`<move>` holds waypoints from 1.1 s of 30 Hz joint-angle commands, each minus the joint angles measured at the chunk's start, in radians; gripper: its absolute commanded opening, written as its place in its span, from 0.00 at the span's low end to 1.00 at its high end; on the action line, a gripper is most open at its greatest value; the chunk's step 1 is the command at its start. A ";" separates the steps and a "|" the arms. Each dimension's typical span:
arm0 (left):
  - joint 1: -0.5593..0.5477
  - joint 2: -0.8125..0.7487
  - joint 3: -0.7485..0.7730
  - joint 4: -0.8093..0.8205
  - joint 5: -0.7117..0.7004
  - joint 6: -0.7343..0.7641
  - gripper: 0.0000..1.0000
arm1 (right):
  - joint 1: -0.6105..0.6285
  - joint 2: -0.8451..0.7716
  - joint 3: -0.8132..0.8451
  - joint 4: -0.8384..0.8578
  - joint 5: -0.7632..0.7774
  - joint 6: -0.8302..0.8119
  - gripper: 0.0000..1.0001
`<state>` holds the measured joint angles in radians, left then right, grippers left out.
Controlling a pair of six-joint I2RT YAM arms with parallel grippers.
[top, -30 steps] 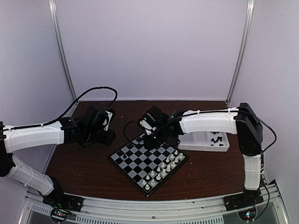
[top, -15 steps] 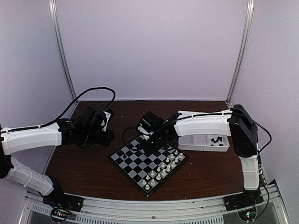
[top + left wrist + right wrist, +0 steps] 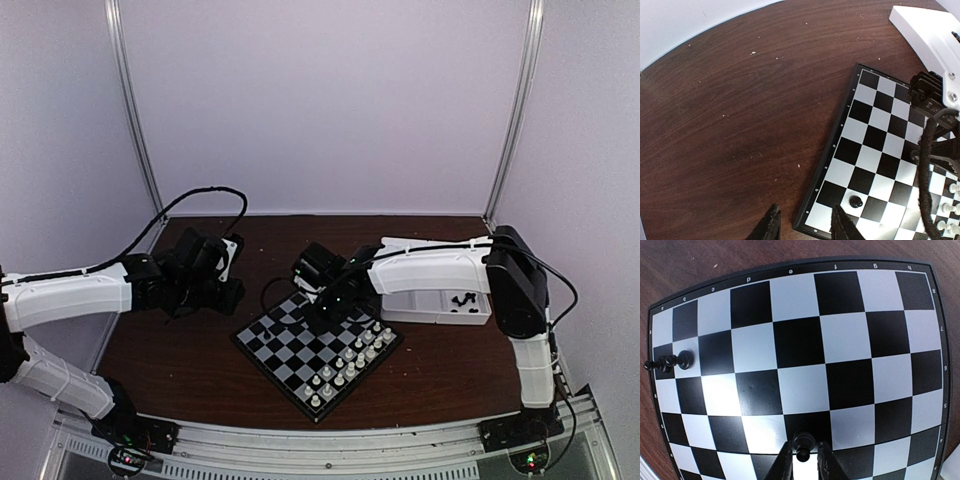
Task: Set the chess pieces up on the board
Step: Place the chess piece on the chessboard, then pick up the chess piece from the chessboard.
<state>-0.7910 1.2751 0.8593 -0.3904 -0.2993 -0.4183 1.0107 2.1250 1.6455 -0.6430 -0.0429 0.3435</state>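
The board lies turned like a diamond in the middle of the table. My right gripper hangs low over its far side. In the right wrist view a black pawn stands on a dark square, and the right gripper straddles it, open by a thin gap on either side. A second black pawn stands near the board's left edge; the left wrist view shows that pawn too. My left gripper is open and empty above the board's corner.
White chessmen fill two rows along the board's near right side. A white compartment tray with black chessmen sits to the right, partly under the right arm. Bare brown table stretches left of the board.
The right arm has dipped slightly over the board's far side. The left arm has hardly moved.
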 commanded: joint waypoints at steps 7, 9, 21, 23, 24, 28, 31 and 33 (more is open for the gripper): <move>0.006 -0.013 -0.006 0.030 0.032 0.027 0.36 | 0.009 -0.046 0.007 0.009 0.096 0.004 0.23; 0.006 -0.009 -0.005 0.038 0.048 0.037 0.36 | 0.008 -0.083 -0.016 0.024 0.122 0.014 0.23; -0.013 0.095 0.052 0.090 0.182 0.060 0.39 | -0.010 -0.317 -0.240 0.142 0.309 0.042 0.24; -0.032 0.128 0.074 0.096 0.202 0.071 0.44 | -0.021 -0.353 -0.287 0.153 0.347 0.048 0.24; -0.043 0.147 0.088 0.096 0.204 0.076 0.45 | -0.029 -0.373 -0.311 0.160 0.362 0.050 0.24; -0.088 0.232 0.154 0.081 0.202 0.092 0.45 | -0.081 -0.458 -0.406 0.185 0.384 0.057 0.24; -0.111 0.285 0.197 0.076 0.207 0.096 0.45 | -0.122 -0.526 -0.472 0.199 0.401 0.056 0.24; -0.125 0.318 0.221 0.075 0.213 0.096 0.45 | -0.149 -0.572 -0.515 0.206 0.415 0.053 0.24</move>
<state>-0.8936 1.5455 1.0222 -0.3428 -0.1101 -0.3435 0.9066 1.6505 1.1900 -0.4751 0.3012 0.3851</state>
